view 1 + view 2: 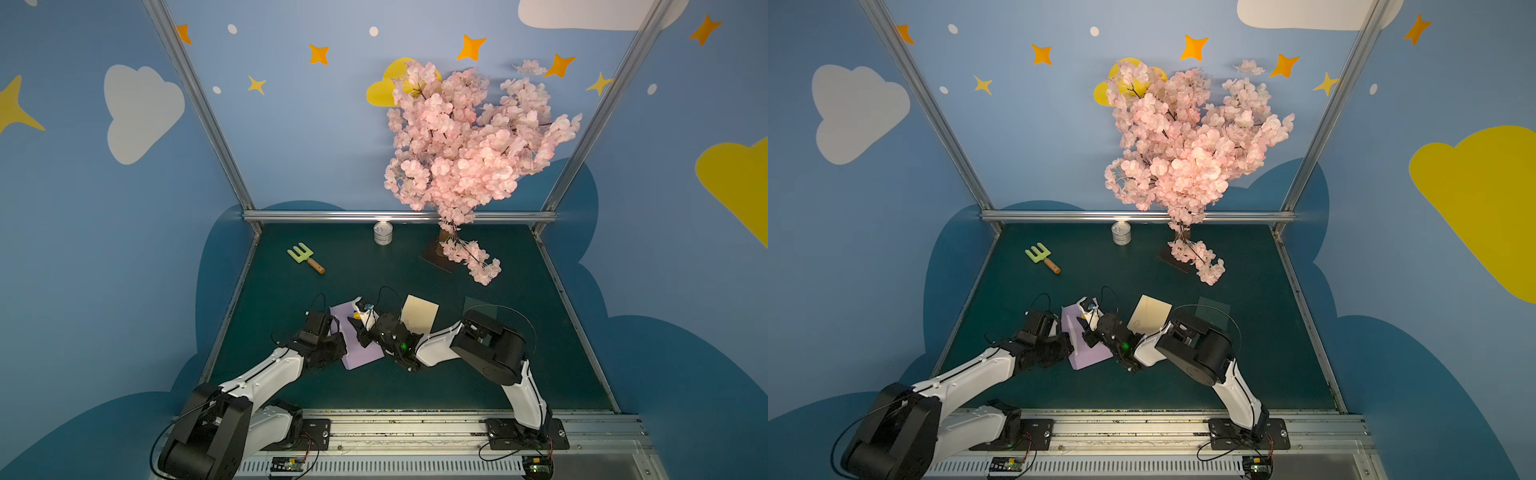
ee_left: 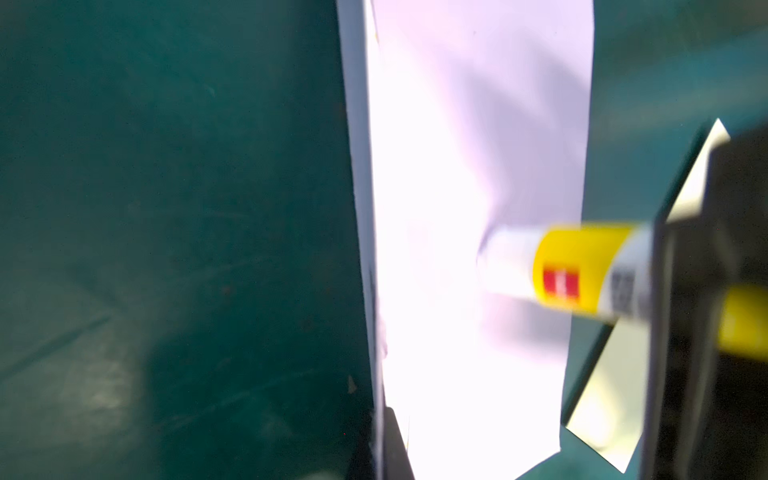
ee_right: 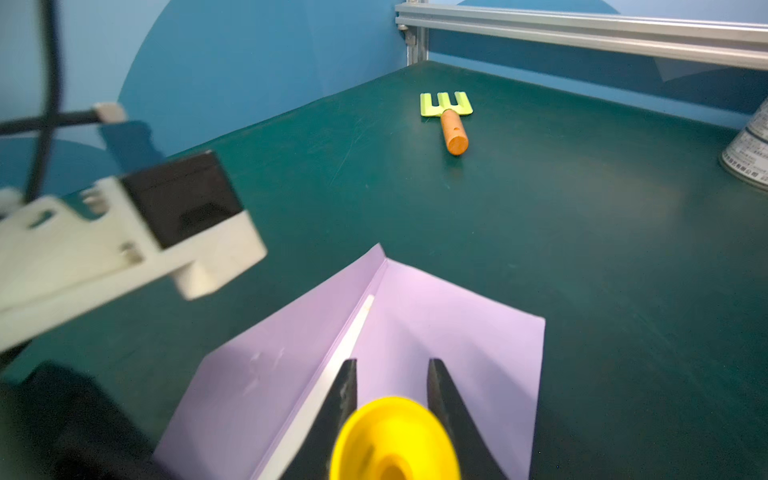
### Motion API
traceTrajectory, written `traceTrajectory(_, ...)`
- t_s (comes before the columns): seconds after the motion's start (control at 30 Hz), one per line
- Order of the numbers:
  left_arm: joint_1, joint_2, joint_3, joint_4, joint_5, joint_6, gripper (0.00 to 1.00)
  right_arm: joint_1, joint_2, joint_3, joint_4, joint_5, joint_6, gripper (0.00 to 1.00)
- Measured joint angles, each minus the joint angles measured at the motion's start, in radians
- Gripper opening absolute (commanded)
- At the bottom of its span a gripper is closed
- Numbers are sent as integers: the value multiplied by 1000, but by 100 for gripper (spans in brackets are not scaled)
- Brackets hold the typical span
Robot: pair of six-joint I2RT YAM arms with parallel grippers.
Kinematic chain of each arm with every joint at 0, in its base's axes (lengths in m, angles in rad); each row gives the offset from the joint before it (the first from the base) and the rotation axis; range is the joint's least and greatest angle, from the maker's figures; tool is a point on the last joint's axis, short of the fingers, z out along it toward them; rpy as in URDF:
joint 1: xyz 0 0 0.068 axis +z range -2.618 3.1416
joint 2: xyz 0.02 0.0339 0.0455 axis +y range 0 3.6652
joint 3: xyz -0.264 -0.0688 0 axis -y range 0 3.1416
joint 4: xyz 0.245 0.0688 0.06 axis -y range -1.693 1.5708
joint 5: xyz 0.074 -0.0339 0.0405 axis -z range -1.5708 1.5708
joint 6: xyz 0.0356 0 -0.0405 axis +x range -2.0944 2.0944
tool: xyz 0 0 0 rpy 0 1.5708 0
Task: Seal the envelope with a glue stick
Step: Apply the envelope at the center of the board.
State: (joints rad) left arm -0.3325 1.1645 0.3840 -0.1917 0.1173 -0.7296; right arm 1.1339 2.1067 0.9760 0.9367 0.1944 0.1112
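**A:** What's laid out, biggest first?

**B:** The green desk [image 1: 478,374]. On it lies the purple envelope [image 1: 363,355], flat with its flap [image 3: 266,365] open, in front of both arms.

**A:** And the arms?

**B:** The left gripper [image 1: 343,345] has its fingers closed right up, down at the envelope's edge on its own side. The right gripper [image 3: 392,365] has its fingers clamped around the glue stick [image 2: 573,270]. The stick is uncapped, and its whitish tip [image 2: 507,262] points over the envelope.

**A:** Is it touching the paper?

**B:** The left wrist view is too blurred to say. It's close, at least.

**A:** Which step, then?

**B:** Spreading the glue, I'd judge, since the flap isn't folded yet. Next, the tip needs to run along the pale strip [image 3: 357,328] beside the fold with light, even pressure. The left fingers should hold the paper against sliding. After that, the flap goes over and gets pressed down.
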Motion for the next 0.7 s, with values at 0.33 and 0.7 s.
traceTrajectory(0.33,-2,0,0,2,-1,0,3,42,-31,-9,-52,-3,71,0)
traceTrajectory(0.7,-5,1,0,4,-2,0,3,12,77,159,-87,8,61,0)
